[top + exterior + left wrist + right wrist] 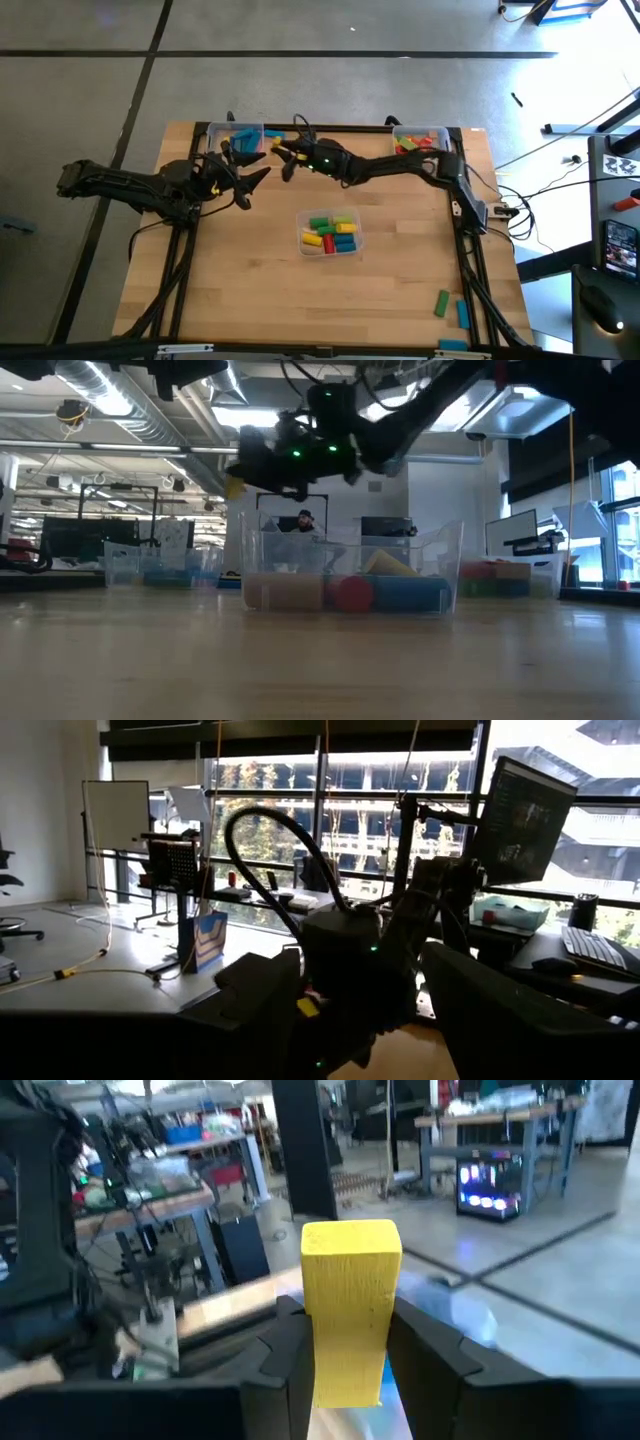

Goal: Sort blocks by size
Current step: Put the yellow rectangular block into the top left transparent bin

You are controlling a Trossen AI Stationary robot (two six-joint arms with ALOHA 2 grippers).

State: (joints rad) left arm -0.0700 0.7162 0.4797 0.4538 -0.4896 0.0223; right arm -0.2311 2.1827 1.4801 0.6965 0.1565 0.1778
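**Yellow block carried high toward the far-left bin**

While the left arm waits with its left gripper (245, 180) spread wide and empty over the bench's left side, all the action is with the right arm. It reaches across the far edge of the bench (250, 300), and the right gripper (283, 152) is clamped on a yellow block (350, 1310). The wrist camera shows it plainly: the block stands on end between the two dark fingers (285, 1350), long axis running up out of the grip, and it is lifted well clear of the wood.

What the next move turns on: the far-left bin (240, 134) lies just beyond and to the left of that gripper, near enough that a short carry over the rim looks like all that is needed. That bin already shows blue pieces and an orange one.

The centre bin (330, 235) holds a jumble of green, yellow, red and blue blocks, seemingly the supply still to be sorted. The far-right bin (420, 140) has red and green pieces. Three strays, a green block (441, 302) and two blue blocks (462, 313), lie on the bench near the front right corner, well apart from every bin.
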